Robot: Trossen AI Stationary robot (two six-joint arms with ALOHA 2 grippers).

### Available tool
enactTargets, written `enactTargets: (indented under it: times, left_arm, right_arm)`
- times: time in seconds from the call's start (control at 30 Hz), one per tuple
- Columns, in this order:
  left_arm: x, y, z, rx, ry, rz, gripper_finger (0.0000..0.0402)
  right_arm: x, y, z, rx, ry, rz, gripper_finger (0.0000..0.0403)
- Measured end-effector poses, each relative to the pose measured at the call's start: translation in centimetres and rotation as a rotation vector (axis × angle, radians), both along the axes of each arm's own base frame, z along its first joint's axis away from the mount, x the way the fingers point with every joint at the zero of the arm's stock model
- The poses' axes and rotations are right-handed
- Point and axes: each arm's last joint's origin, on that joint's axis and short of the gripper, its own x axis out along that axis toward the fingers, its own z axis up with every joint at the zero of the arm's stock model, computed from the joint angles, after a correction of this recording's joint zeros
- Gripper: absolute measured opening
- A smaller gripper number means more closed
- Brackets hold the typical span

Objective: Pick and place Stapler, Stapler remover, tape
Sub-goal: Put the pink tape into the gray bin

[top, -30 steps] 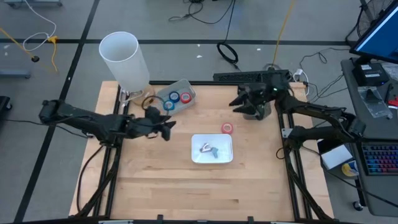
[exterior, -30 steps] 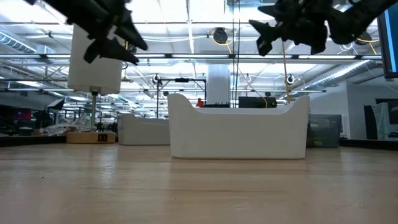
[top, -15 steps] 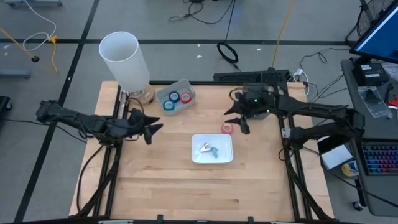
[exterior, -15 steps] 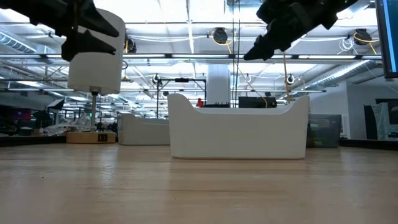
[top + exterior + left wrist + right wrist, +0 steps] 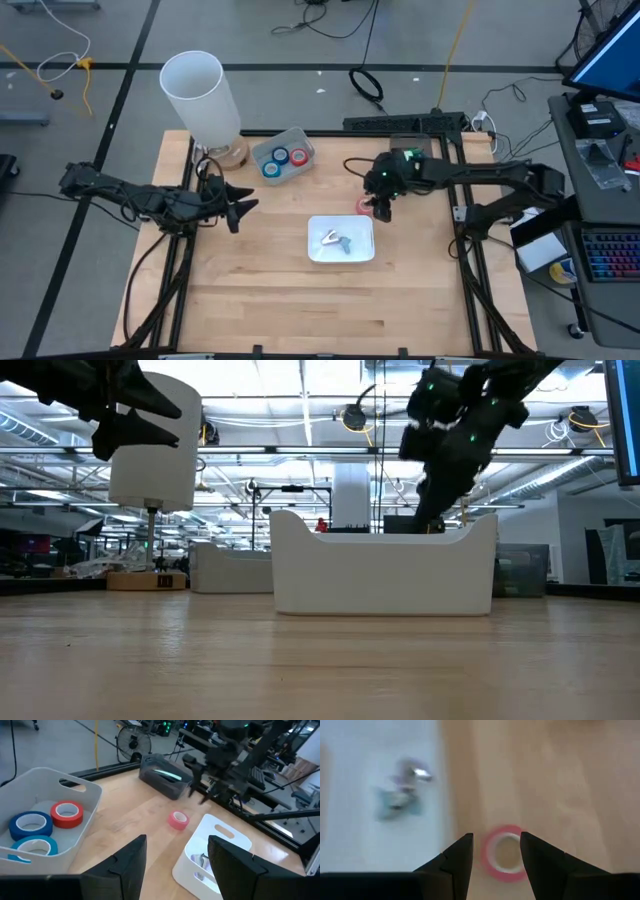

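A red tape roll (image 5: 365, 206) (image 5: 512, 829) (image 5: 178, 819) lies flat on the wooden table, just beyond the white bin (image 5: 341, 258). My right gripper (image 5: 379, 207) (image 5: 495, 842) points down over it, open, one finger on either side of the roll. A metal staple remover (image 5: 335, 241) (image 5: 402, 790) lies in the white bin. One red and two blue tape rolls (image 5: 66, 814) sit in the grey bin (image 5: 283, 158). A dark grey see-through bin (image 5: 162, 777) rests near the table's far right. My left gripper (image 5: 240, 210) (image 5: 175, 865) hovers open at the table's left.
A tall white cylinder (image 5: 200, 95) stands at the far left corner beside the grey bin. In the low view the white bin (image 5: 385, 565) hides the tape roll but not the tips of my right gripper (image 5: 432, 510). Bare wood spans the near half of the table.
My right gripper has moved from the table's far right toward the left and near side, tipped downward and come down over the red tape roll. My left gripper has drawn back a little toward the table's left edge. The tape roll has stayed in place.
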Motion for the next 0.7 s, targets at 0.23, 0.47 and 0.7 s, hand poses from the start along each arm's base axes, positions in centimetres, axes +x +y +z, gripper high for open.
enactTargets:
  times: [0.23,0.47,0.7]
  left_arm:
    - [0.1,-0.1,0.0,-0.013,0.003,-0.027,0.0209]
    - [0.1,-0.1,0.0,-0.015,0.001,-0.028,0.0209]
    - [0.1,-0.1,0.0,-0.014,0.000,-0.023,0.0209]
  right_arm:
    - [0.1,-1.6,-2.7,-0.005,0.155,-0.067,0.0155]
    - [0.7,-1.9,-4.1,0.000,0.192,-0.054,0.0155]
    - [1.3,-2.2,-5.3,-0.018,0.217,-0.065,0.0155]
